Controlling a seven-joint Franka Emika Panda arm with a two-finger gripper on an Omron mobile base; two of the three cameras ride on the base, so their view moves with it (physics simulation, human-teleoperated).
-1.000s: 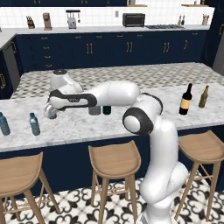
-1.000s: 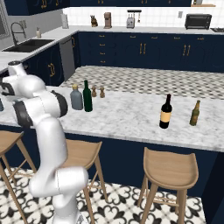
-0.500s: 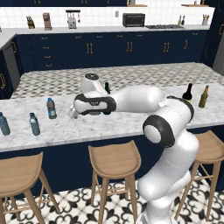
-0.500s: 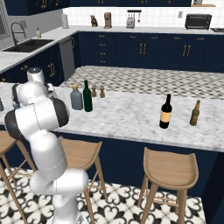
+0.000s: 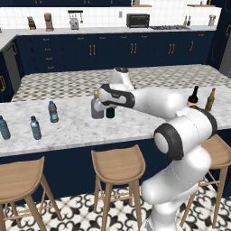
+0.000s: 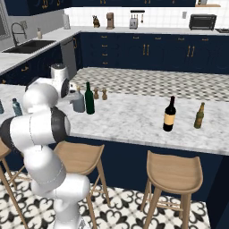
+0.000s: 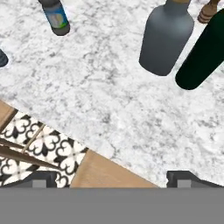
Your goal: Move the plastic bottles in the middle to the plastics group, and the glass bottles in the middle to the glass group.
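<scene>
Bottles [image 5: 97,108] on marble counter [image 5: 76,128]

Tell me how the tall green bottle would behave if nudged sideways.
The green bottle is tall and slim on a narrow base, so it would probably tip rather than slide. It stands close beside the grey bottle, so it might knock that. It looks like glass, likely heavy and breakable.

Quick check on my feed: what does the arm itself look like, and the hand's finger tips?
The arm is glossy white, built of fat rounded links with dark grey to black bands at the joints, one at the elbow and one near the wrist. No cables show. In the hand view the hand shows two small, blocky dark grey finger tips.
</scene>
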